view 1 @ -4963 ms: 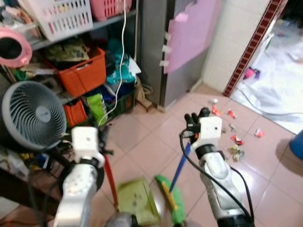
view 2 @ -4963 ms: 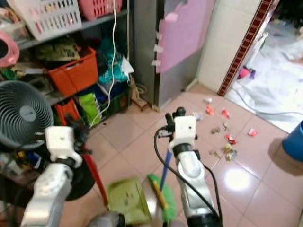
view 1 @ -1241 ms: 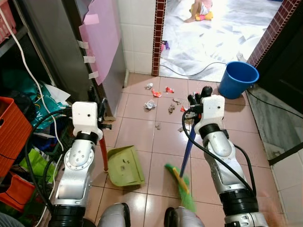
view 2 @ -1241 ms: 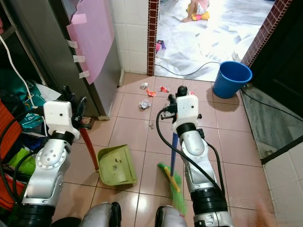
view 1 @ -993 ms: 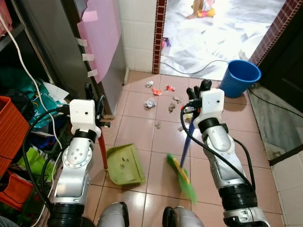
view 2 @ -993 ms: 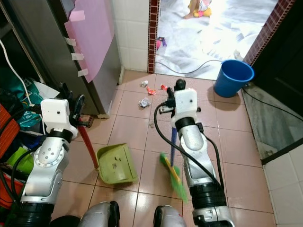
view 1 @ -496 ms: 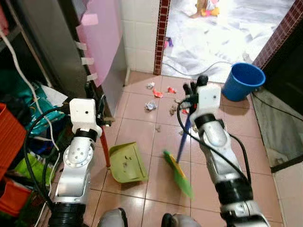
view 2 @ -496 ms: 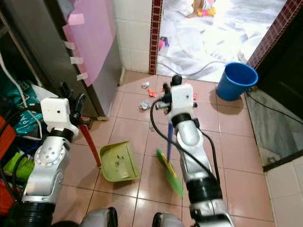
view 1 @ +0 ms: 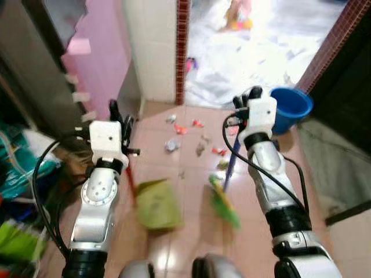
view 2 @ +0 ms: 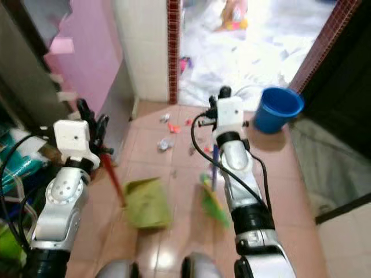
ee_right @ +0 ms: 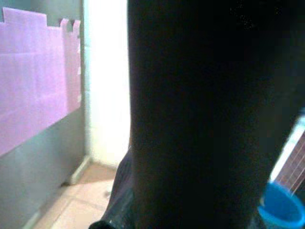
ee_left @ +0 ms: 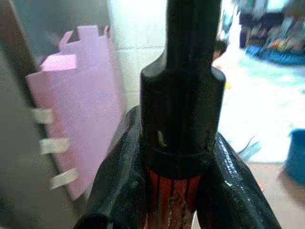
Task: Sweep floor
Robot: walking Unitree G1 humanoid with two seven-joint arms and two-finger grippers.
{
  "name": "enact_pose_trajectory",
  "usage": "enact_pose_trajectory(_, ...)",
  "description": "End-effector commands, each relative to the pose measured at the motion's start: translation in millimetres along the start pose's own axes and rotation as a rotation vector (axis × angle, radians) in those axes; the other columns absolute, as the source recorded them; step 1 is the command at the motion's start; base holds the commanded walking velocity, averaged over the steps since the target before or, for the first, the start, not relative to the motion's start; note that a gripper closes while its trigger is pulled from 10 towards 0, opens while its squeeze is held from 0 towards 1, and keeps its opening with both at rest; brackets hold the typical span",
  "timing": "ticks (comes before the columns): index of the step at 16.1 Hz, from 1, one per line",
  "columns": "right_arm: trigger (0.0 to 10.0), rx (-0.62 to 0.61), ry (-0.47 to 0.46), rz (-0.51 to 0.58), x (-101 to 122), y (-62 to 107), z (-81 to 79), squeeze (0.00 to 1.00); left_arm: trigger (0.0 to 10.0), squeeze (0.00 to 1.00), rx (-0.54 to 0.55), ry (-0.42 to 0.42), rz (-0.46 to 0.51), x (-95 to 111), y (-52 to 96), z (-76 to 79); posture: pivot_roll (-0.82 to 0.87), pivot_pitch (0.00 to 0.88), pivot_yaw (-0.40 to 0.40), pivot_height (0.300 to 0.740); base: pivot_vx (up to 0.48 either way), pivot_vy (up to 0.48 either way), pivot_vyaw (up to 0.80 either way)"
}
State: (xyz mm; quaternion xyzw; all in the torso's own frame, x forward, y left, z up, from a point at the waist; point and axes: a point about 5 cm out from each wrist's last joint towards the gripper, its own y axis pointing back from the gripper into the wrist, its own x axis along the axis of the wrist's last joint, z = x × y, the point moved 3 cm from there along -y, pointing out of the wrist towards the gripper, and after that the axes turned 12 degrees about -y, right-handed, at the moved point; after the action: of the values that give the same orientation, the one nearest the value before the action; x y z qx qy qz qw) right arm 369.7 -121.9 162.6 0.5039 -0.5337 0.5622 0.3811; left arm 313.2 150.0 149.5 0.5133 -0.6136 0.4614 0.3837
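The head views were blurred. The left claw (view 1: 119,113) clenched the red-handled dustpan (view 1: 155,204), its green pan resting on the floor (view 1: 185,147). The right claw (view 1: 246,98) gripped the blue broom (view 1: 223,202), bristles low beside the pan. Litter (view 1: 197,136) lay farther off, too smeared to identify. A blue bucket (view 1: 293,107) stood far right.

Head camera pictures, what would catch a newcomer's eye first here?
Probably the two silver arms: the left hand holds the red handle of a green dustpan on the pink tiles, and the right hand holds a blue-handled green broom. Ahead of them, scraps of litter lie near the bright doorway, with a blue bucket to the right.
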Motion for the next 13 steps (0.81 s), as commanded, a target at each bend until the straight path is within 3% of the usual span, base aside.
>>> enact_pose_trajectory(1,10.0,0.059,-0.026,0.053,11.4,-4.7,-19.2,0.0,10.0,0.0,0.027,-0.031,0.055,11.9,-1.0,-10.2,0.08,0.092,-0.045,0.74,0.45,0.0,0.0)
enact_pose_trajectory(4,10.0,0.107,-0.027,0.034,5.9,2.7,-22.6,0.0,10.0,0.0,0.056,-0.022,0.036,9.5,0.4,1.0,0.05,0.095,-0.08,0.74,0.134,0.0,0.0)
enact_pose_trajectory(8,10.0,0.138,-0.064,0.02,8.9,5.9,-31.0,0.0,10.0,0.0,0.085,-0.026,0.011,4.7,2.1,4.7,0.04,0.094,-0.093,0.74,0.0,0.0,0.0)
enact_pose_trajectory(11,10.0,0.138,-0.158,0.039,26.5,3.8,-37.9,0.0,10.0,0.0,0.1,-0.021,-0.025,0.8,4.2,1.0,0.04,0.124,-0.084,0.74,0.0,0.0,0.0)
enact_pose_trajectory(13,10.0,0.145,-0.184,0.069,38.8,2.5,-39.6,0.0,10.0,0.0,0.114,-0.086,-0.014,1.2,8.8,-2.5,0.05,0.13,-0.075,0.74,0.0,0.0,0.0)
